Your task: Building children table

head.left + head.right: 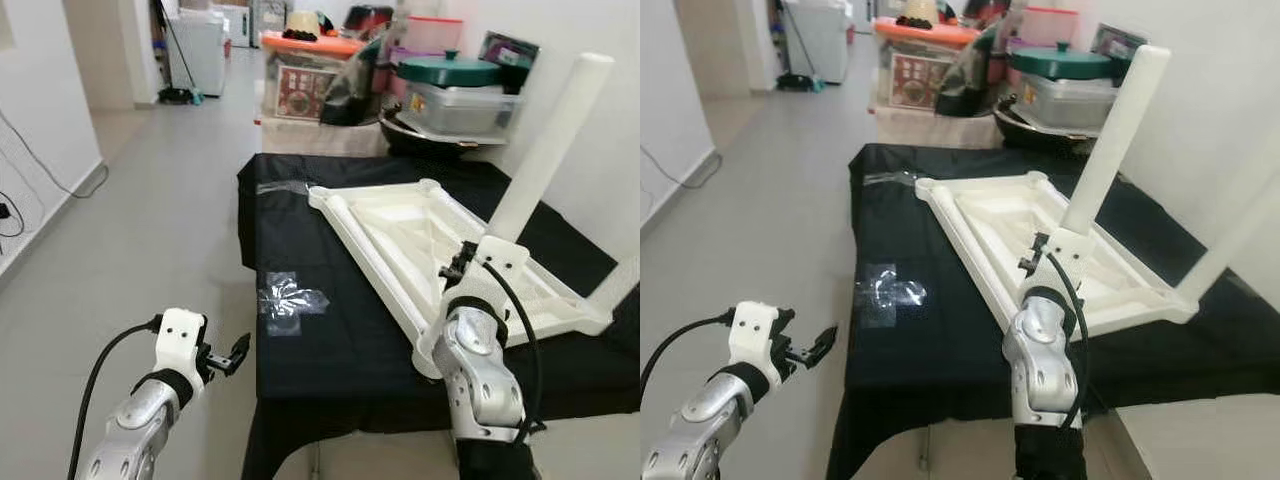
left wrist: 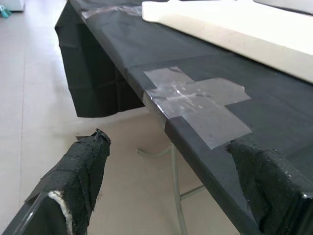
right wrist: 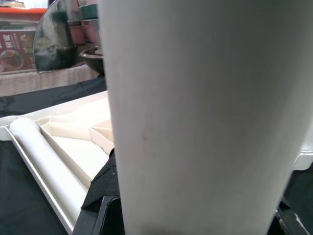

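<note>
Right end effector (image 1: 478, 262) is at approx 4 o'clock in the head view, clamped on a white table leg (image 1: 548, 150); right wrist cam has the leg tight between the black pads. Left end effector (image 1: 236, 353) hovers at 7 o'clock, off the near-left edge of the surface (image 1: 330, 340), fingers (image 2: 80, 169) spread apart w/ nothing between them, aimed at a clear tape patch (image 1: 288, 300) on the black cloth.

The upturned white tabletop (image 1: 400, 240) lies flat, underside up, on the surface's right half, long axis running 11 to 5 o'clock. Another leg (image 1: 620, 280) already stands at its near-right corner, at 3 o'clock.

Held leg: long axis nearly upright, top tipped toward 1 o'clock, lower end below the end effector at the tabletop's near-left corner.

Handling, prob.: hollow moulded plastic, light, stiff, smooth and a bit slippery. Round section could twist in the pads. Best held low, near the seating end, as now; tabletop best taken by its raised rim.
</note>
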Motion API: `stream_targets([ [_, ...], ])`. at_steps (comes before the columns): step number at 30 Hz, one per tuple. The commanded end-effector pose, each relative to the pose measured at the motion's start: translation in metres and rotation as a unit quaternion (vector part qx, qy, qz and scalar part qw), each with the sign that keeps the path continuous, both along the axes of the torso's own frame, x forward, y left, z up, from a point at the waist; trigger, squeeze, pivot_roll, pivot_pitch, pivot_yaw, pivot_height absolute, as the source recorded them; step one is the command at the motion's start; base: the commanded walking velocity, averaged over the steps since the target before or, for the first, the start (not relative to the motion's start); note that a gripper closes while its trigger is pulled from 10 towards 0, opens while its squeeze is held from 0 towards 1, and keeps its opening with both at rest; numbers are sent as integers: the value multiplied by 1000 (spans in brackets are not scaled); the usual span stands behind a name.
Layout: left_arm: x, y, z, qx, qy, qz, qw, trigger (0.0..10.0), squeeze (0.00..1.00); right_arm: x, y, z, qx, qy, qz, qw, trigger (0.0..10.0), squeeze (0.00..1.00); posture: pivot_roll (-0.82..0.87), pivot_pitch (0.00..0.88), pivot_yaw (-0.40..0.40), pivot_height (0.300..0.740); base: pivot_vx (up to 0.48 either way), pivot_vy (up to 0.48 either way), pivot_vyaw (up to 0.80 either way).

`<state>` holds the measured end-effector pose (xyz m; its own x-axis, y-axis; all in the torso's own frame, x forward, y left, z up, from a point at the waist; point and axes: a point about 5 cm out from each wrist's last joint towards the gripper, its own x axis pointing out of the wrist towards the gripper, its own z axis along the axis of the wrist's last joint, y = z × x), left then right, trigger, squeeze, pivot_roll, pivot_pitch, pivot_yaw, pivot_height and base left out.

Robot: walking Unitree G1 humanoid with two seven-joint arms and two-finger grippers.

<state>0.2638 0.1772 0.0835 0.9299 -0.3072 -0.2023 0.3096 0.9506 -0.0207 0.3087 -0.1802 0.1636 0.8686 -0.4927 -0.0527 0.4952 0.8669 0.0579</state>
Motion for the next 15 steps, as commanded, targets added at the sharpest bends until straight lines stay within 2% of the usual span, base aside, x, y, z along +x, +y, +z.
stream_targets([
  [1,-1,1,-4,6,7,3,1000,10000,0,-9,-11,-47,18,107,-26,994,5412,0,6,0,-67,740,0,0,0],
  [2,-1,1,-4,6,7,3,1000,10000,0,-9,-11,-47,18,107,-26,994,5412,0,6,0,-67,740,0,0,0],
  [3,0,1,-4,7,7,3,1000,10000,0,-8,-9,-46,21,104,-17,994,10000,0,6,0,-67,740,0,0,0],
  [10,0,2,-5,10,8,4,1000,10000,0,-7,-7,-39,11,94,-19,995,10000,0,3,0,-65,740,0,0,0],
  [15,1,3,-5,14,8,5,1000,10000,0,-6,-2,-27,31,92,-18,995,10000,0,-1,0,-63,740,0,0,0],
])
